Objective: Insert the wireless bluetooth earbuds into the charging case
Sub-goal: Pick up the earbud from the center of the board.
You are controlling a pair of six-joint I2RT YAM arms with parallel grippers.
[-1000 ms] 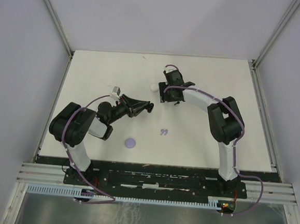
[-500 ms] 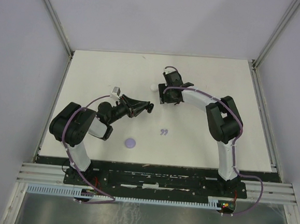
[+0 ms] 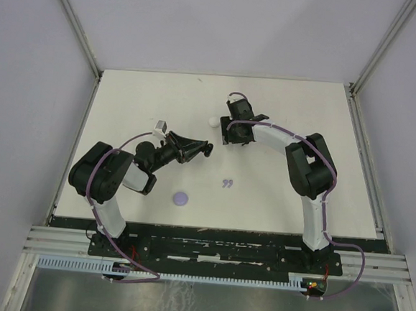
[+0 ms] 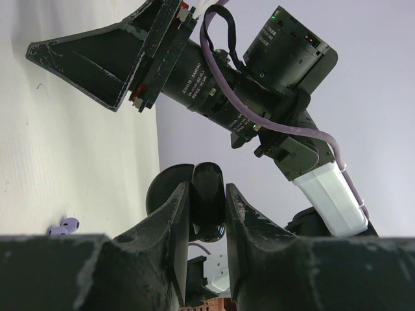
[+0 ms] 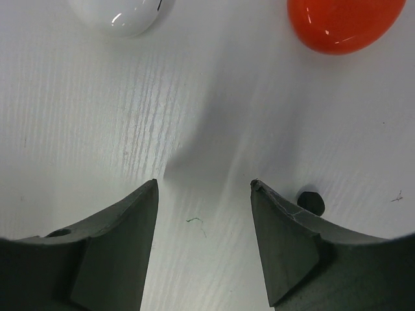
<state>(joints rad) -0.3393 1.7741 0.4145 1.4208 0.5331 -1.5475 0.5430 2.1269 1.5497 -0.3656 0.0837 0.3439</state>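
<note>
The left pincer point(image 4: 207, 191) is seen clamped on a small glossy black piece point(image 4: 207, 210) near the middle of the surface point(image 3: 305, 105); what kind of thing it is cannot be told. The right pincer point(image 5: 203, 188) is held low over the surface farther back, with its jaws apart and nothing between them. Just beyond its fingertips, in the right wrist view, a glossy white piece point(image 5: 120, 13) is seen on the left and a glossy red piece point(image 5: 343, 23) on the right. Both are cut by the frame edge and lie apart from each other and from the fingers. Whether either is a case cannot be told. A small black speck point(image 5: 311, 202) lies on the surface just beside one finger. A pair of lavender earbuds point(image 3: 227, 184) lies side by side on the surface, toward the arm bases from both pincers and touched by neither. A lavender disc point(image 3: 182, 197) is seen to their left, well apart from them, near the left arm point(image 3: 109, 173).
</note>
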